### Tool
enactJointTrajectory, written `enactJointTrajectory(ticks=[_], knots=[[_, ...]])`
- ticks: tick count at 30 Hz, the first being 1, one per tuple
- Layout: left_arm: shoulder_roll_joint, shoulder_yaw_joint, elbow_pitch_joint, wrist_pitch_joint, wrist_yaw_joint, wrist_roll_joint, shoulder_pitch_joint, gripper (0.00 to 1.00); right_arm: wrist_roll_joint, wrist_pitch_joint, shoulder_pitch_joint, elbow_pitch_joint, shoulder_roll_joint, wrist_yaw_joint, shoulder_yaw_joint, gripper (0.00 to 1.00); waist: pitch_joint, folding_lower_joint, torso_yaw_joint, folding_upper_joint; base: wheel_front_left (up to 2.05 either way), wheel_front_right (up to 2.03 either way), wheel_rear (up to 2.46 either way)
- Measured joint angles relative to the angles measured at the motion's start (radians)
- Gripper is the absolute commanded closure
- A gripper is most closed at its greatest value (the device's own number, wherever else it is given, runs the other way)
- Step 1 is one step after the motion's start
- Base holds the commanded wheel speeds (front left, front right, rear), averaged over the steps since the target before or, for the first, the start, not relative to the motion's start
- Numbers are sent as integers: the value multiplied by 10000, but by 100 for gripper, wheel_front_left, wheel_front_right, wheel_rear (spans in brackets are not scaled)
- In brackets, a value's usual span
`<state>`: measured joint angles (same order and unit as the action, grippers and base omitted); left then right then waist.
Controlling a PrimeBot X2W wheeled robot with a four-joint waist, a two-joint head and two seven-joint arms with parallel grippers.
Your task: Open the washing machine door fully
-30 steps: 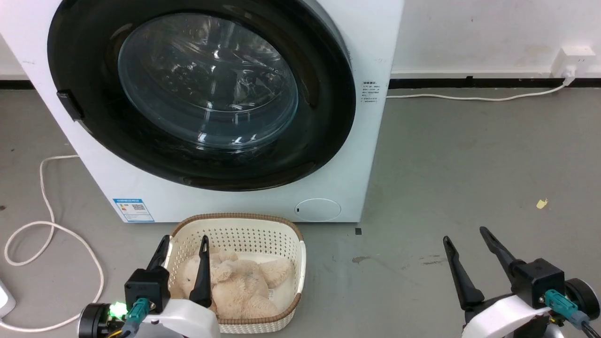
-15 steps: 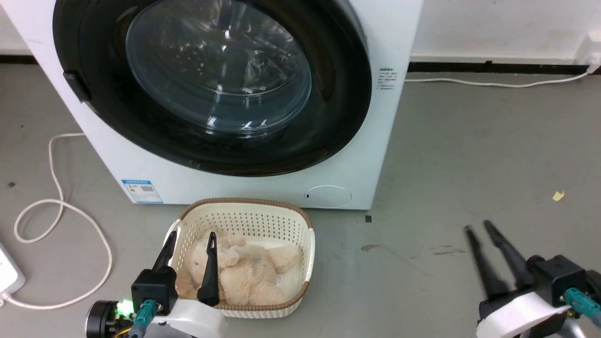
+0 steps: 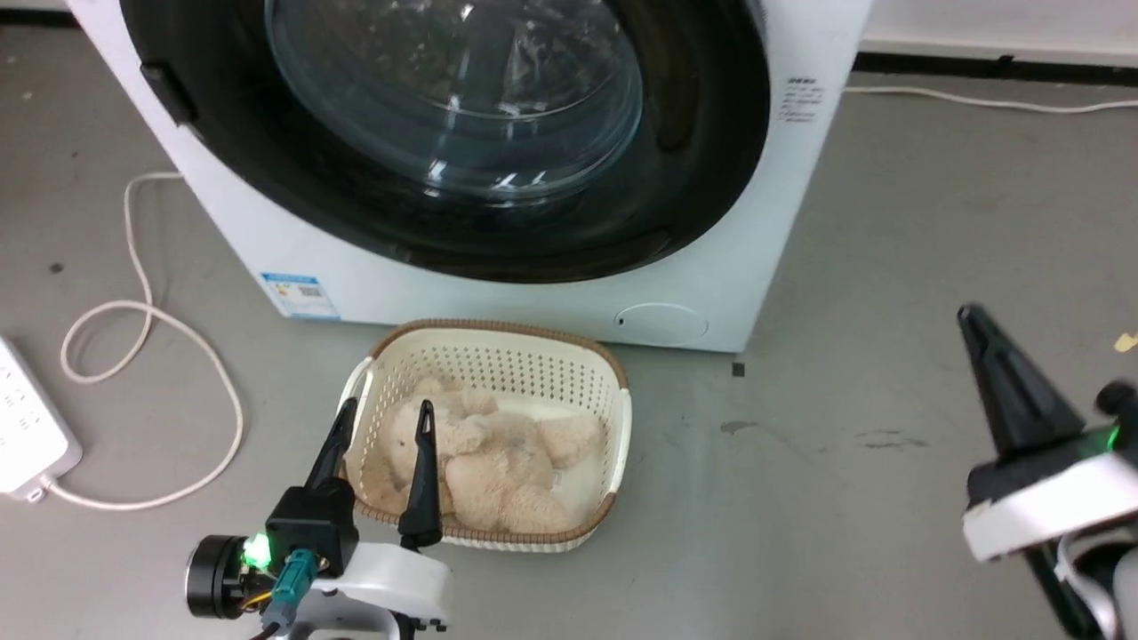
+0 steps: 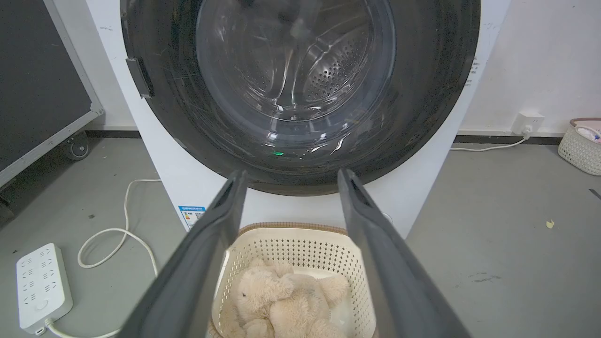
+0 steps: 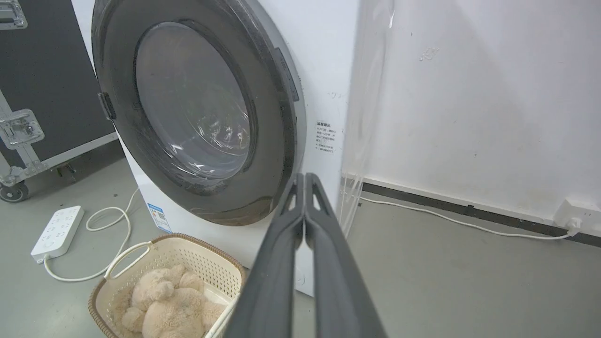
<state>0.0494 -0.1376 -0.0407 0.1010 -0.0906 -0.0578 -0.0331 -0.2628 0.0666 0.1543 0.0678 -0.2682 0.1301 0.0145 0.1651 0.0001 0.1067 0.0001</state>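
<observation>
The washing machine (image 3: 498, 302) stands in front of me with its door (image 3: 711, 133) flat against the white front, black ring around the glass bowl (image 3: 453, 89). A small dark tab (image 3: 169, 89) sits on the ring's left edge. My left gripper (image 3: 384, 416) is open at the lower left, over a basket, well below the door; between its fingers in the left wrist view (image 4: 291, 174) I see the door's lower ring (image 4: 300, 180). My right gripper (image 3: 973, 316) is shut on nothing, off to the washer's right; in the right wrist view its tips (image 5: 304, 176) point at the door's right edge (image 5: 286, 141).
A cream basket (image 3: 498, 327) holding a beige plush toy (image 3: 498, 462) sits on the floor against the washer's base. A white power strip (image 3: 27, 427) and looped cable (image 3: 151, 311) lie at left. A black wheeled case (image 5: 37, 70) stands left of the washer; the wall (image 5: 469, 94) is at right.
The right gripper's fingers have come together from open to shut, and the arm has risen in the head view. The head camera has shifted, so the washer sits higher and further right.
</observation>
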Motion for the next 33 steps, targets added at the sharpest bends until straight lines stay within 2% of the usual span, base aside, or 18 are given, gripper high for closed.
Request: enactJointTrajectory(ticks=[6, 18, 19, 23, 24, 33], knots=[[-2, -178, -75, 92, -134, -73, -178, 0, -869, -291, 791, -67, -184, 0, -102, 100, 303, 0, 201, 0, 0, 0, 0], [0, -621, -261, 372, -510, -176, -569, 0, -3908, -1862, 3106, -1264, -151, -2, -527, 100, 1100, 0, 661, 0, 0, 0, 0], [0, -621, -261, 372, -510, -176, -569, 0, -3908, -1862, 3106, -1264, -151, -2, -527, 100, 1100, 0, 661, 0, 0, 0, 0], [-2, -784, -290, 435, -621, -247, -694, 0, -4660, -2422, 3863, -1896, -25, -2, -583, 100, 1351, 0, 763, 0, 0, 0, 0], [-2, -865, -385, 512, -721, -489, -742, 0, -5254, -2878, 4442, -2477, 96, -2, -683, 100, 1522, 0, 865, 0, 0, 0, 0], [0, -1331, -481, 690, -924, -583, -934, 0, -6884, -4272, 6418, -4775, 401, -4, -1116, 100, 1931, 0, 1253, 0, 0, 0, 0]])
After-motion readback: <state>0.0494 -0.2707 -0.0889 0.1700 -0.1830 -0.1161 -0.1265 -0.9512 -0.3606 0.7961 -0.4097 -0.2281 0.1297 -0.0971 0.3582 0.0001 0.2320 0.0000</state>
